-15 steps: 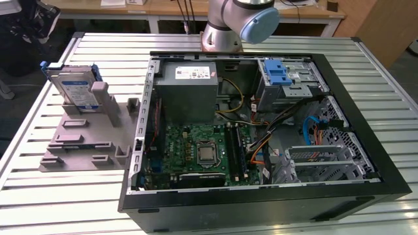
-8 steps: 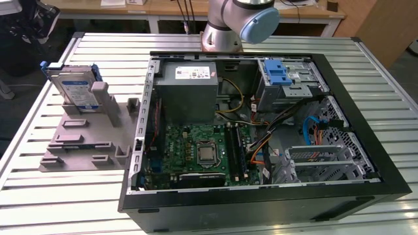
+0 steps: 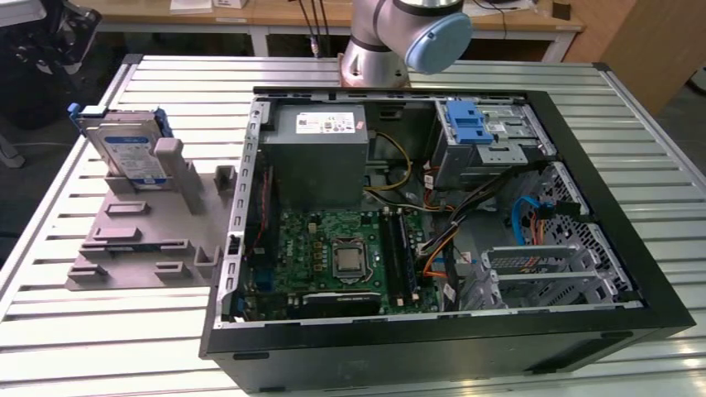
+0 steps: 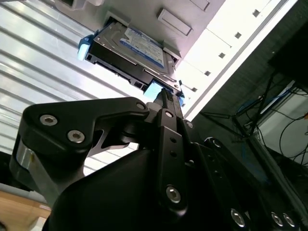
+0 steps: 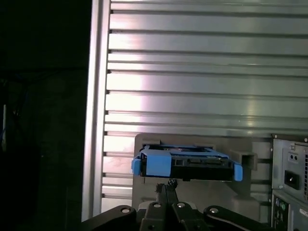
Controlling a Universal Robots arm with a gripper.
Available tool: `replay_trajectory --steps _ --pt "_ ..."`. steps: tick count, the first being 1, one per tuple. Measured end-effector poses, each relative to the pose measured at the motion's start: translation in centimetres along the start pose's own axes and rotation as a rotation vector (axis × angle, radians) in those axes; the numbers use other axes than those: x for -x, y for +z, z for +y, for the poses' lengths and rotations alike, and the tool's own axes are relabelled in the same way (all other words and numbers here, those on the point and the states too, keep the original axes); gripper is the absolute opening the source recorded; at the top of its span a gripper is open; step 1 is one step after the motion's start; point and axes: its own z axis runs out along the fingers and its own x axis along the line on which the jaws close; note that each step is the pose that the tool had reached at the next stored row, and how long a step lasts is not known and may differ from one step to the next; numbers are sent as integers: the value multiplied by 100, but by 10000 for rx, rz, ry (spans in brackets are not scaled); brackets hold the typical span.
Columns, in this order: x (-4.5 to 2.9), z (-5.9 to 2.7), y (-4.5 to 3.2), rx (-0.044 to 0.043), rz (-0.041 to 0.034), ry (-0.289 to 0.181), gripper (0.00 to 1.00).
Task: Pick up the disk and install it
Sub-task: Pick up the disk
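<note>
We see the desk [image 3: 78,347] as ribbed bare metal with a bright sheen. The disk [image 3: 124,153] has a smooth silvery metal body, a glossy label and a blue plastic frame. Its stand [image 3: 132,248] looks like matt grey plastic. The computer case [image 3: 441,341] is matt black outside. The pincer [image 4: 166,96] is satin black with shiny screws.

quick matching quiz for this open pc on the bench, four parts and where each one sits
Parts:
1 disk
2 power supply
3 blue latch
4 processor

Places:
a middle of the green motherboard
b on edge in the grey stand, outside the computer case
c on the metal drive cage, toward the exterior view's right
d grey box with a white sticker, inside the case

Pairs: 1-b, 2-d, 3-c, 4-a
</note>
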Motion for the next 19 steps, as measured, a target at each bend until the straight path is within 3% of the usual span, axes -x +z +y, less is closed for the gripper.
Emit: replay_trajectory --steps 19 --pt "-1 0 5 -51 67 -1646 11"
